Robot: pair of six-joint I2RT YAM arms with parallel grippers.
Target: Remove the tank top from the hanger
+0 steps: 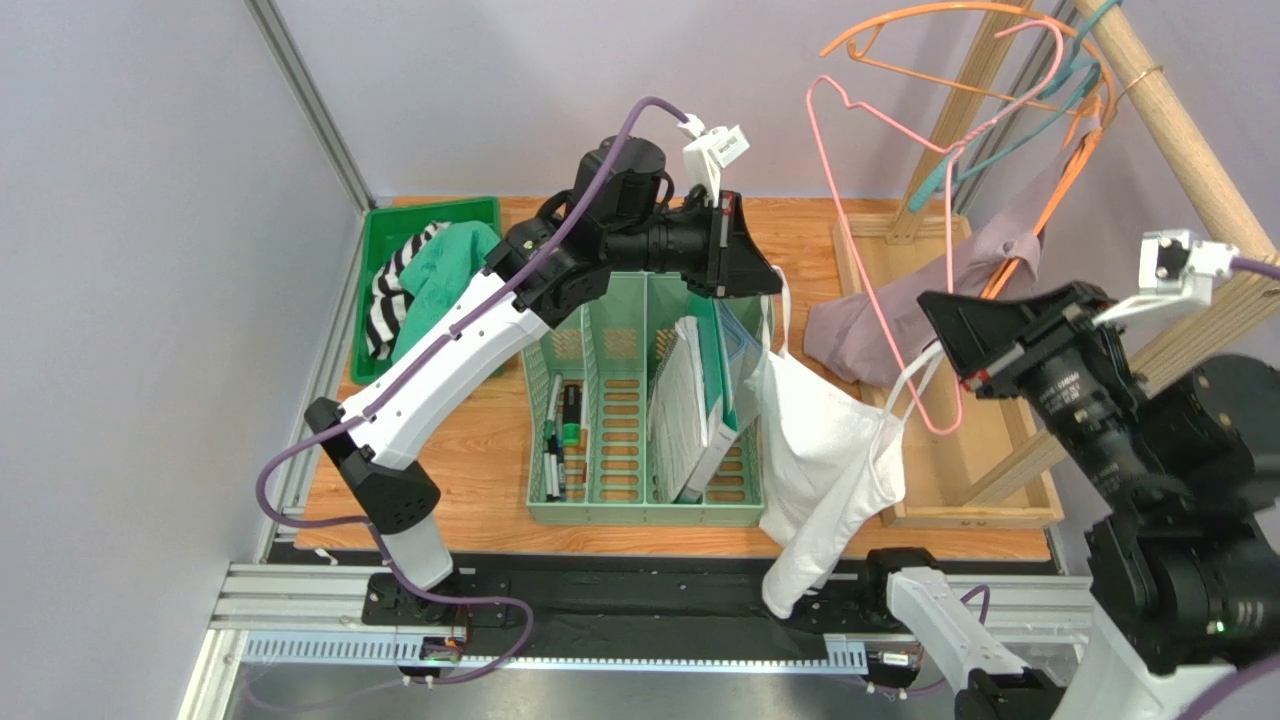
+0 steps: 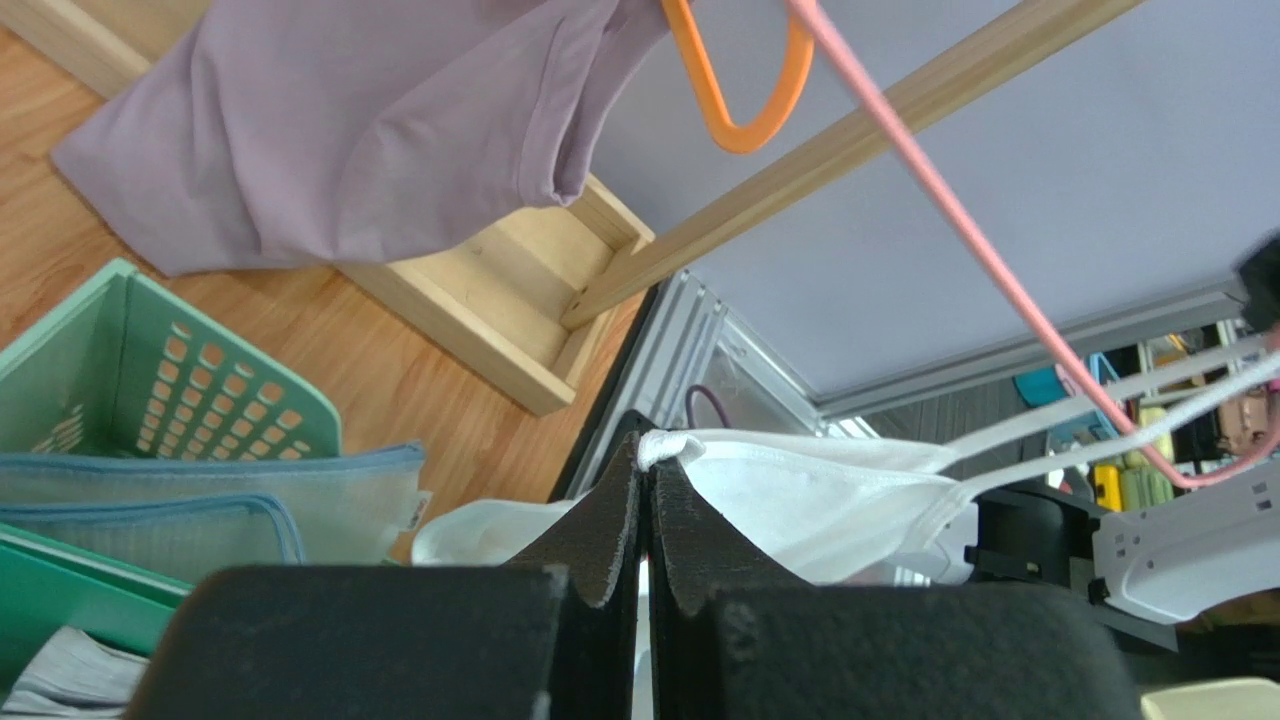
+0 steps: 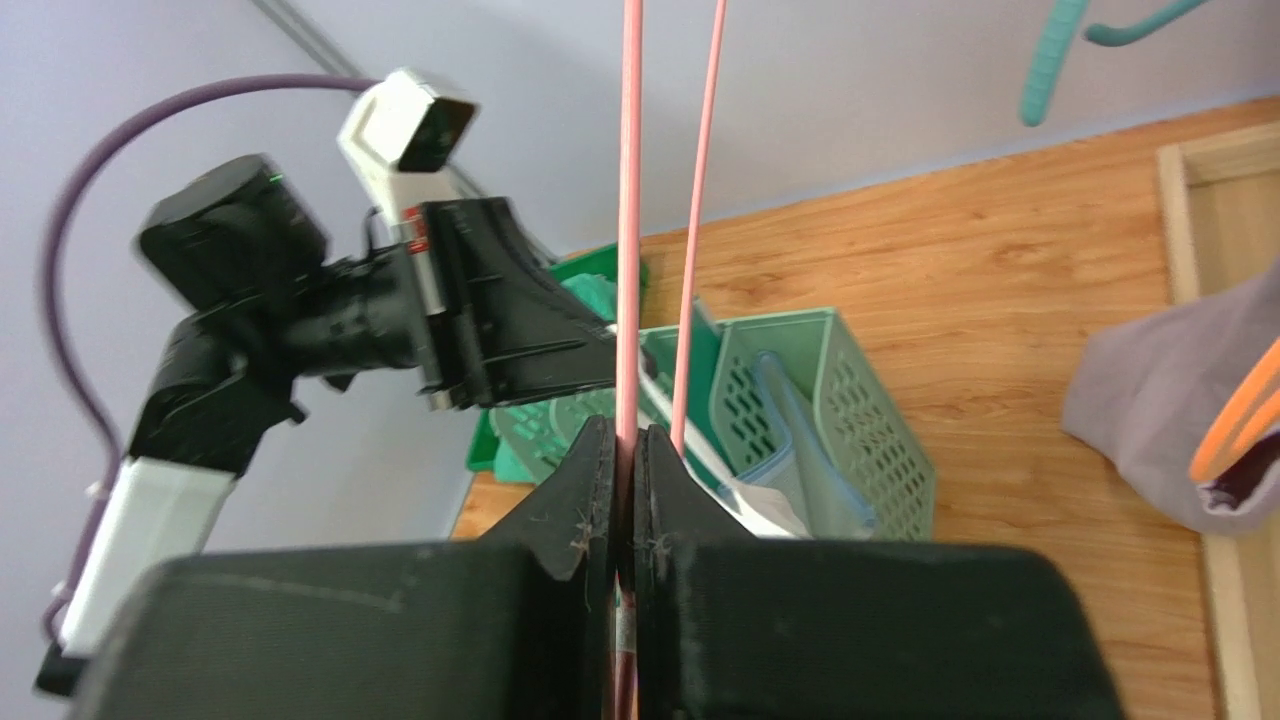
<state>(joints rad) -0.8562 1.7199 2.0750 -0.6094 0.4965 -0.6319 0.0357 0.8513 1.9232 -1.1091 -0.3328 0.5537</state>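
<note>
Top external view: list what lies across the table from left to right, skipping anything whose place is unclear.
Dark green tray → mint basket → white tank top → right gripper, shut on the pink hanger → wooden rack pole.

My wooden table (image 1: 481, 450) carries a green tray (image 1: 433, 210) at back left, a mint basket (image 1: 631, 512) mid-table, and a wooden rack base (image 1: 977, 513) at right.
</note>
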